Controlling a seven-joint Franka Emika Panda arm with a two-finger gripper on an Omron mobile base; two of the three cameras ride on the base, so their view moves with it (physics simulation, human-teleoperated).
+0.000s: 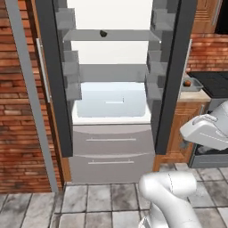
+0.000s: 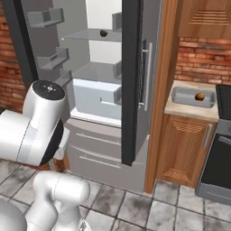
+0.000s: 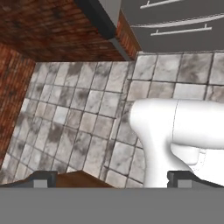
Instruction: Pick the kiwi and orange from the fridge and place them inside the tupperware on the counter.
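The fridge (image 1: pixel 111 111) stands with both doors swung wide. On its upper glass shelf lies the kiwi (image 1: pixel 103 33) (image 2: pixel 103 33), a small dark lump. To the right of the fridge, the grey tupperware (image 1: pixel 197 86) (image 2: pixel 181 94) rests on the beige counter (image 1: pixel 199 95) (image 2: pixel 180 108). Inside that tray sits the orange (image 1: pixel 187 83) (image 2: pixel 199 96). My gripper (image 3: pixel 111 178) is open and holds nothing. Its fingertips (image 3: pixel 43 178) stand far apart over the tiled floor, low and well away from the shelf. A white arm link (image 1: pixel 205 131) crosses in front of the counter cabinet.
The open dark fridge doors (image 1: pixel 55 75) (image 2: pixel 131 81) flank the interior. Two pull-out drawers (image 1: pixel 111 153) sit at its base. A black stovetop (image 1: pixel 216 82) adjoins the counter on the right, and a brick wall (image 1: pixel 18 111) closes the left. Grey tiles (image 2: pixel 135 207) cover the floor.
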